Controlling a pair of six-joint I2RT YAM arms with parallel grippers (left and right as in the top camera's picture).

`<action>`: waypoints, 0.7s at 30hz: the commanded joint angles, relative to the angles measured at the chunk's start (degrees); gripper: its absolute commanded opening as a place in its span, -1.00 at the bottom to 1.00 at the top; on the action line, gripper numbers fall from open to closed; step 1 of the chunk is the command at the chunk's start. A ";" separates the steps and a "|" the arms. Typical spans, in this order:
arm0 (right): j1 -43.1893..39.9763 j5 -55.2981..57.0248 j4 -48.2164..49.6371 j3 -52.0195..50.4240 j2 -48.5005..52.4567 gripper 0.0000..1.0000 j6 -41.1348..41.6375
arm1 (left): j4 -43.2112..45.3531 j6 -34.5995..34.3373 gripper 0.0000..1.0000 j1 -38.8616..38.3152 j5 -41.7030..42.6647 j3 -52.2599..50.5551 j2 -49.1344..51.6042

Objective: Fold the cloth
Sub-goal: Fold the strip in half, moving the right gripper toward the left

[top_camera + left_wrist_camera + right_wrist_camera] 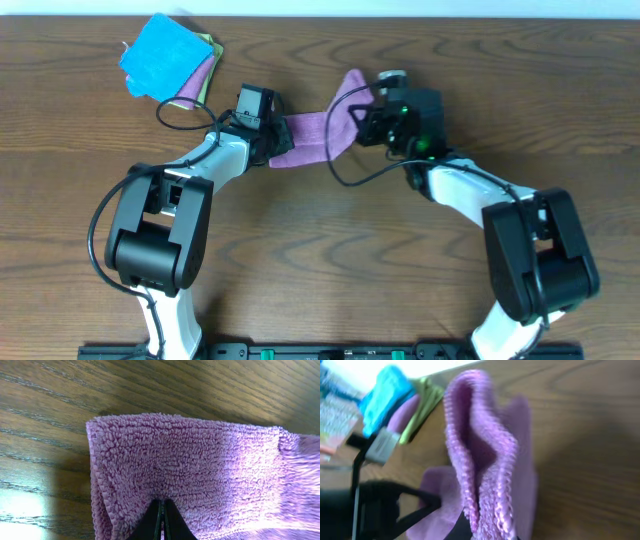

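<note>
**Overhead.** The purple cloth is shown at the far middle of the wooden table, strung between the left gripper and the right gripper. Its right end is raised and its left end is kept low. A stack of folded cloths, blue uppermost, is set well apart at the far left.

**Left wrist.** The left gripper's jaws are seen pressed together on the near edge of the cloth. Looped terry pile is presented. Whether the cloth touches the wood cannot be told.

**Right wrist.** A bunched, doubled fold of the cloth is held upright. The fingers are largely hidden beneath it, so clamping is only judged from the lifted end.

**Handling.** The cloth is judged light, soft and limp. Its pile should resist slipping, and sagging is expected wherever it is unsupported. Corners or the stitched hem are the preferred holds.

**Surroundings.** The surface is smooth, grained and glossy with glare. Of the room, only a pale strip beyond the far edge is shown.
</note>
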 commanded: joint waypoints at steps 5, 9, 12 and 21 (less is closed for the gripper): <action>7.15 5.46 -5.33 5.03 -0.26 -0.97 -6.86 | -1.55 0.66 -0.89 0.22 1.31 1.51 0.59; 8.50 5.77 -7.41 6.78 1.49 -0.96 -7.10 | -5.73 2.05 -0.88 1.18 0.57 2.60 -2.25; 9.07 5.77 -7.58 7.28 2.71 -0.96 -7.04 | -8.66 3.54 -0.88 2.08 -0.72 3.43 -4.68; 12.35 5.77 -8.22 10.97 7.56 -0.94 -7.23 | -12.07 6.73 -0.89 5.64 -6.36 3.85 -14.08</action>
